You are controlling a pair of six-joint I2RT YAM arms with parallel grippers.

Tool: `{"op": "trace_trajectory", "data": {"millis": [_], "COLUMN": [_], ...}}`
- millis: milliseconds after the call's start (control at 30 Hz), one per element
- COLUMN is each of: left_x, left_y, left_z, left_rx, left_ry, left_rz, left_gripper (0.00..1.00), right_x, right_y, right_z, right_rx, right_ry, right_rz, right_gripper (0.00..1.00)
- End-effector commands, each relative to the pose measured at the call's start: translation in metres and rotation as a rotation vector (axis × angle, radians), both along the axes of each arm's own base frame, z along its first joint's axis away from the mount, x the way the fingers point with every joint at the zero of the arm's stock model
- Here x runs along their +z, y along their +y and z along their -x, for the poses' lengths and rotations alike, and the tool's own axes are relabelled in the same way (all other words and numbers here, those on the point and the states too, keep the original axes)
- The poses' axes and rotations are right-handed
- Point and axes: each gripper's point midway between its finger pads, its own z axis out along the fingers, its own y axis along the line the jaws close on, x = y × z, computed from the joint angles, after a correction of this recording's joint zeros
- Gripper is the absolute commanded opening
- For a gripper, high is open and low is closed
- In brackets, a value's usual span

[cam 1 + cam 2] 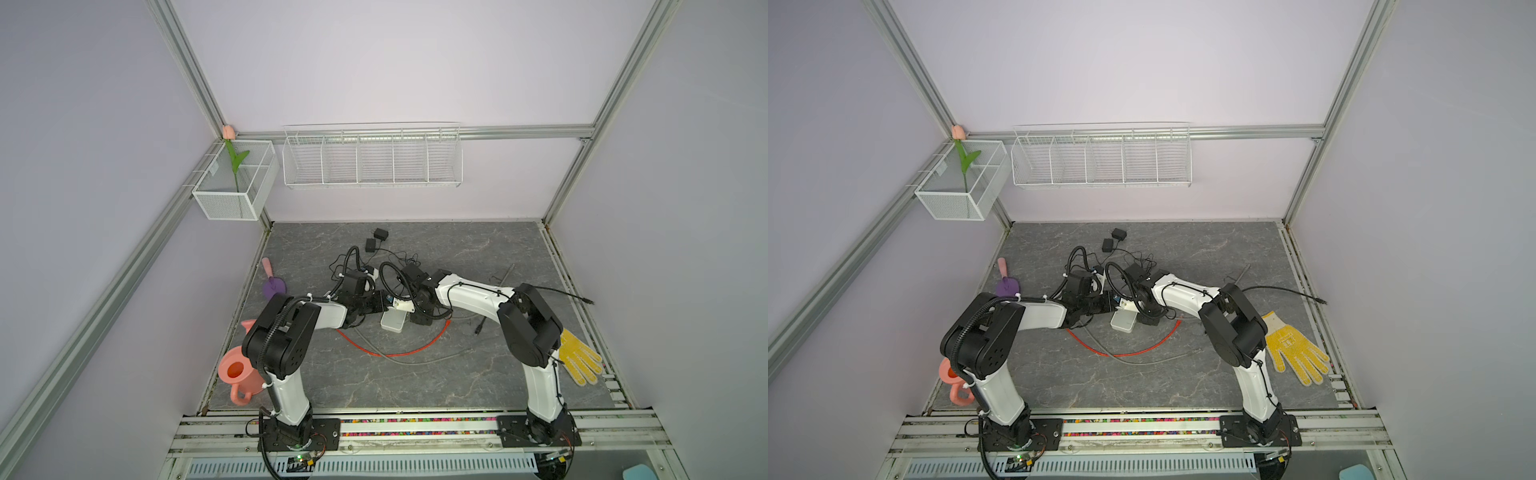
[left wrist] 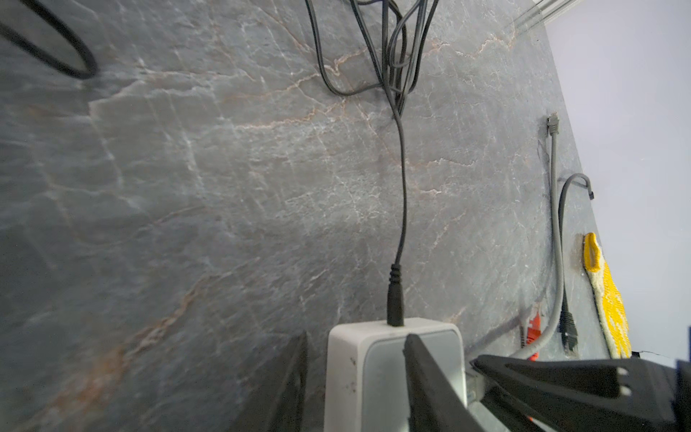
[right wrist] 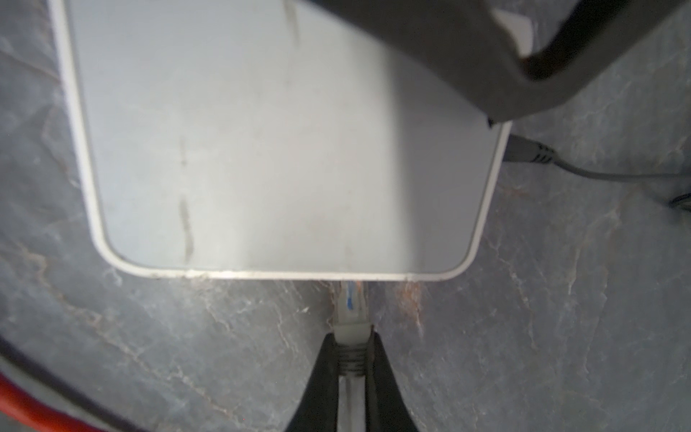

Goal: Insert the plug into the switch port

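Ethernet plug (image 3: 349, 318), a clear connector on a grey cable (image 3: 351, 404), sits pinched between the pressed-together fingers of the right gripper (image 3: 349, 346). The fingers hold it by the ribbed boot just behind the clear body, which leaves the nose free to enter a socket. That nose points squarely at the near edge of the white network switch (image 3: 261, 149) and touches or slips just under its rim. The port face is hidden below that rim in the right wrist view, so I cannot tell how deep the plug has gone, if at all. The switch lies flat on the grey marble-patterned table (image 1: 457, 257), between the two arms in both top views. The left gripper (image 2: 357, 338) has its fingers partly spread, one beside the switch's side wall and one lying over its top face. I cannot tell whether they squeeze the case or only rest on it. Judging by the layout, that arm is there to brace the light case so a push from the plug does not slide it away. A black power plug (image 2: 395, 303) is already seated in the end wall. The insertion looks under way but not confirmed, and the next push should run straight along the plug's axis, since a tilt could jam the nose.
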Motion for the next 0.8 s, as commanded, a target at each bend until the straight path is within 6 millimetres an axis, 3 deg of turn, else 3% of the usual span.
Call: {"op": "trace_trajectory", "data": {"millis": [0,300,767], "left_x": [-0.019,-0.020,-0.026], "left_y": [-0.017,-0.020,-0.016], "left_z": [0.035,0.037,0.041], "left_rx": [-0.110,-0.115,-0.117], "left_ry": [0.093,0.096,0.102], "left_rz": [0.011,0.017,-0.010], "left_gripper": [0.43,0.43,0.43], "right_x": [0.001,0.010,0.023], "right_y": [0.030,0.051,0.044], "right_z": [-0.016,-0.018,-0.025], "right_rx": [-0.034,-0.090,-0.084], "right_ry": [-0.031,-0.031,-0.112], "right_rz": [-0.131,-0.254,-0.240], "right_gripper": [0.07,0.07,0.07]}}
